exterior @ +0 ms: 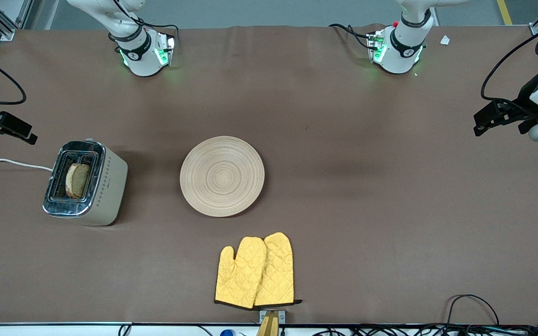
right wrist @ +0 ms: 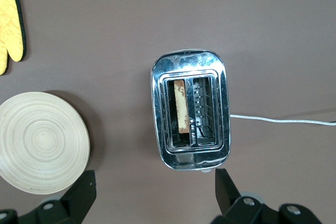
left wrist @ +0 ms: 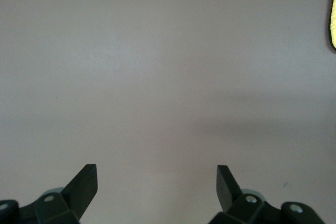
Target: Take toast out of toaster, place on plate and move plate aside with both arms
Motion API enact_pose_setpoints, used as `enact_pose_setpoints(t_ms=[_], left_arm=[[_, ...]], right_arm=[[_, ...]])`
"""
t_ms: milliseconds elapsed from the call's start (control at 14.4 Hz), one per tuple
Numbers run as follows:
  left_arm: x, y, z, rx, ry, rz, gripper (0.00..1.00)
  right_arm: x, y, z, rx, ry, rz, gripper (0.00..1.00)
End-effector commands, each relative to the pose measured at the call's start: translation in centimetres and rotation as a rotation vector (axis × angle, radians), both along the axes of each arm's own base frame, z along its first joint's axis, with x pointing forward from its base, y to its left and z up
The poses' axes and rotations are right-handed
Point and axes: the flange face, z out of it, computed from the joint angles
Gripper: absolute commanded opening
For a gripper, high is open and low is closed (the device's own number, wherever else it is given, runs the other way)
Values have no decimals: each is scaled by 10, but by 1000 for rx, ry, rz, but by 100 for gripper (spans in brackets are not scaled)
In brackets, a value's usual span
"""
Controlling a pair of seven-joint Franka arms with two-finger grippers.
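Note:
The toast (exterior: 77,180) stands upright in one slot of a silver toaster (exterior: 110,186) toward the right arm's end of the table. The round pale wooden plate (exterior: 222,176) lies bare beside the toaster, near the table's middle. My right gripper (exterior: 26,135) is open and empty, up in the air just off the toaster. The right wrist view shows the toast (right wrist: 181,106), the toaster (right wrist: 220,114) and the plate (right wrist: 42,142) past that open gripper (right wrist: 156,182). My left gripper (exterior: 481,123) is open and empty over bare table at the left arm's end; it also shows in the left wrist view (left wrist: 156,179).
Two yellow quilted oven mitts (exterior: 255,270) lie nearer to the front camera than the plate, by the table's edge; one shows in the right wrist view (right wrist: 10,30). The toaster's white cord (exterior: 7,162) runs off the table's end. Cables (exterior: 474,308) lie along the near edge.

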Motion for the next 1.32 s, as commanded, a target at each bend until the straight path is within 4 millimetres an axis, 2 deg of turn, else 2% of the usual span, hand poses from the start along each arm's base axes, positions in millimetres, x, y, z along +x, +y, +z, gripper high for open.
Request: enact_pose_setpoints(t_ms=[0,416,624,762,970,1040,1248], left_arm=[[-4,-3,12,23,-3,-12,100],[-2,-2,13,19,-7,-11,100],[1,2,19,15,-21,-3,100],[3,7,15,10,-14,4,100],[5,5,12,10,-9,0,100],[7,4,9,10,-5,-4,100],[9,0,5,10,3,-11,100]], right_arm=[[-5,2,5,22,-7,4,100],[-8,2,3,23,5,4,100],[-6,-5,-4,25,13,-8,100],[-3,-16,-18,27,32,-28,100],[8,-19,-42,31,64,-32,100],[14,-19,-56,33,81,-31,100],[27,-38,-110,36,97,-63,100]])
